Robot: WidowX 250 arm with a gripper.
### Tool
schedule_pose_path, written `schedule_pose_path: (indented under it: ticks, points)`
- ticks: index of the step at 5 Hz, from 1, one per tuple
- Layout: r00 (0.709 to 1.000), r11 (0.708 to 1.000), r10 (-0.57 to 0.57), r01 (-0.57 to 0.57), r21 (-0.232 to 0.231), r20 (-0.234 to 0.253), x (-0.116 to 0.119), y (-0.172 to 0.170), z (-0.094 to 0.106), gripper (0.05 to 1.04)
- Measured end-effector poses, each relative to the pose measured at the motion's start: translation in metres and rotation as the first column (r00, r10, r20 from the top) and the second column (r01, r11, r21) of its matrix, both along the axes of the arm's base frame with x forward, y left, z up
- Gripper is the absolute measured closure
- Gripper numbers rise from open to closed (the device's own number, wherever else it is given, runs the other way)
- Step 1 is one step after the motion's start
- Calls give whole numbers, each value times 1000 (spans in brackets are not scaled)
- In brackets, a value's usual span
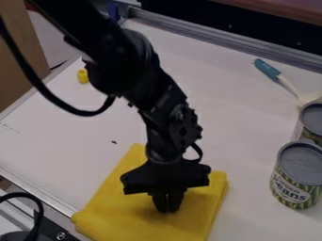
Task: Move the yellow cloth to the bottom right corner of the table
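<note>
Hanging right over the yellow cloth [125, 209], here's the black gripper [167, 209], pointing down in the lower middle of the camera view, its 2 fingers drawn together, side by side. And the cloth spreads out all around those fingertips: a broad stretch to their left, a narrower strip to their right, more of it below, and another part rising behind the wrist. Whether any fold is caught between the 2 fingers, I can't tell, nor whether they touch the cloth. It lies flat at the bottom of the view, its lower left corner up by the table's metal rim [36, 189]. Over on the right, well apart from the cloth, 2 cans stand near each other: the front can [294, 181] and the rear can [312, 123], at the view's edge. Behind them lies 1 utensil with a teal handle [267, 69]. And at the upper left, 1 small yellow object [82, 76] sits near the arm [123, 61].
</note>
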State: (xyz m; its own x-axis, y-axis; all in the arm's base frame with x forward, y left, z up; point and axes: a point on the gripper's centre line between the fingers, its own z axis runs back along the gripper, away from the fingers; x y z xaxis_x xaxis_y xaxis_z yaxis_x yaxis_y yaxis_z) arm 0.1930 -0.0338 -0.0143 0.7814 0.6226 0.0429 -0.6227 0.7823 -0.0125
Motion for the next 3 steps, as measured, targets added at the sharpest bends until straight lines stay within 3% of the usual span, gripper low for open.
schedule_pose_path:
  ticks: [1,2,3]
  points:
    - [999,1000,-16,15,26,49,7,2,23,629]
    - [999,1000,-28,28,-7,19,16,4,36,341]
    - [999,996,-36,36,-76,-1,27,8,58,100]
